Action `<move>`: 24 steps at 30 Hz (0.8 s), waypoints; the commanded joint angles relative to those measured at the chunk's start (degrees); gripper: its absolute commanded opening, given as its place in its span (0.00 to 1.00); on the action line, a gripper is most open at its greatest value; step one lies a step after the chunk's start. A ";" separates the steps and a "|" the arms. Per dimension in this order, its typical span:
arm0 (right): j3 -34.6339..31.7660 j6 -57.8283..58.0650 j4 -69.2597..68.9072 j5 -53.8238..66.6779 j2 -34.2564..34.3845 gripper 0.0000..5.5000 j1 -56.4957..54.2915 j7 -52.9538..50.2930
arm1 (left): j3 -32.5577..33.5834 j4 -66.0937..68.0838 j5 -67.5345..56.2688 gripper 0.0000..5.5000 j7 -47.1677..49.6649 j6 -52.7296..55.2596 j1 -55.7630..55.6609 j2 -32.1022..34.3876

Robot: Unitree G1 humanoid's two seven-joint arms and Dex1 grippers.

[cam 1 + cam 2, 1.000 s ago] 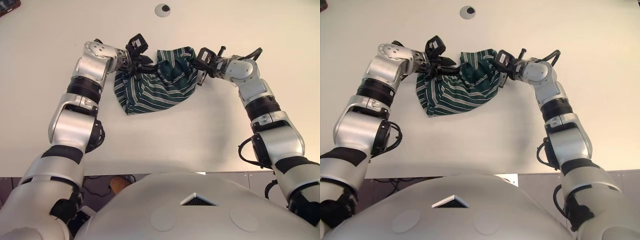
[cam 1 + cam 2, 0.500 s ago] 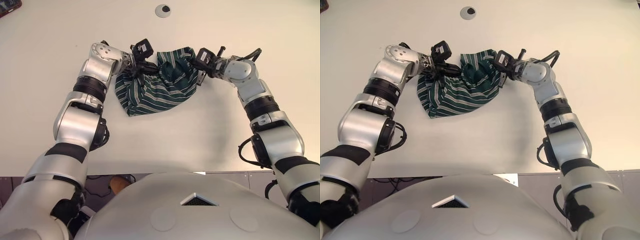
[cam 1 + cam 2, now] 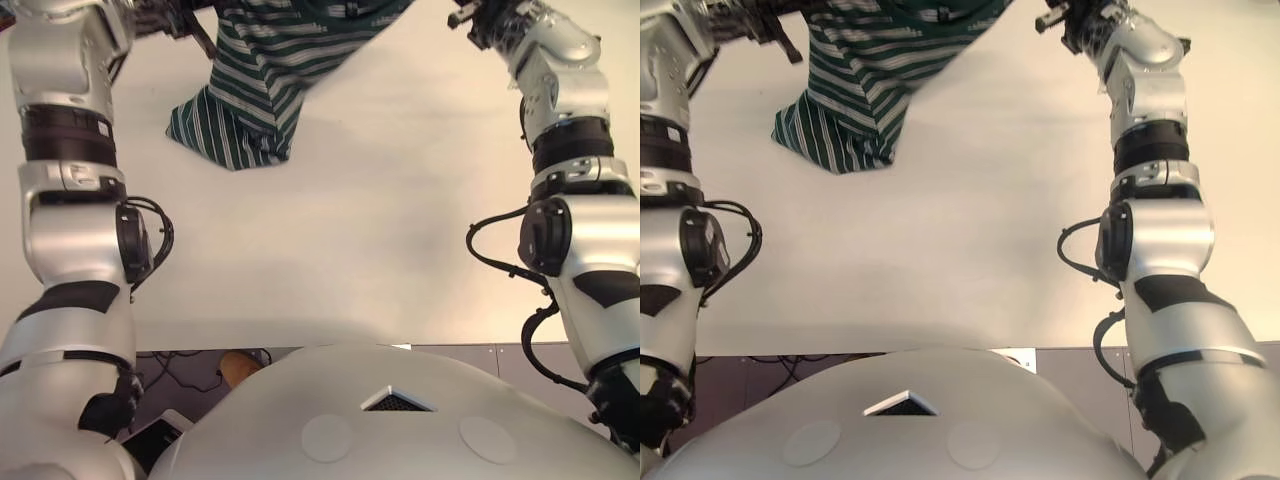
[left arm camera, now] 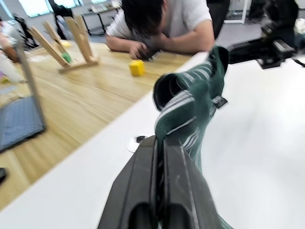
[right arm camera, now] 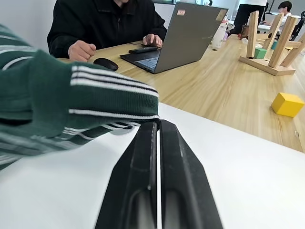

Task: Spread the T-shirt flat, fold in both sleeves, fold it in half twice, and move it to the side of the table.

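The green T-shirt [image 3: 250, 90] with white stripes hangs lifted between my two raised arms, and its lower end rests bunched on the white table [image 3: 400, 200]. In the left wrist view my left gripper [image 4: 160, 139] is shut on a fold of the T-shirt [image 4: 190, 109]. In the right wrist view my right gripper [image 5: 156, 123] is shut on a striped hem of the T-shirt [image 5: 71, 95]. The right gripper [image 3: 470, 14] sits at the upper right in the head views. The cloth stretches between both grippers above the table.
A round grommet [image 4: 136, 142] lies in the white table under the shirt. Beyond the far edge stand wooden desks with a laptop [image 5: 190, 28], wooden frames [image 4: 71, 40] and a yellow block [image 5: 287, 104]. The table's front edge [image 3: 300, 345] runs near my body.
Both arms have risen and spread apart, lifting the T-shirt off the table. It went from a bunched heap to a stretched, hanging cloth with only its lower end on the surface.
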 commanded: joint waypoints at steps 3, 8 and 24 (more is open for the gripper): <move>0.09 -0.45 2.24 -0.40 1.46 0.00 -3.26 0.94 | -0.81 1.96 1.19 0.01 1.32 -1.72 -0.38 -1.03; 2.02 0.12 3.10 -2.53 1.67 0.00 -0.38 2.56 | -4.05 -0.89 2.34 0.01 0.75 -1.36 6.03 -4.34; 1.83 0.95 3.82 -2.96 2.11 0.00 0.50 0.39 | -4.64 -3.60 3.55 0.01 4.52 -6.12 9.96 -6.66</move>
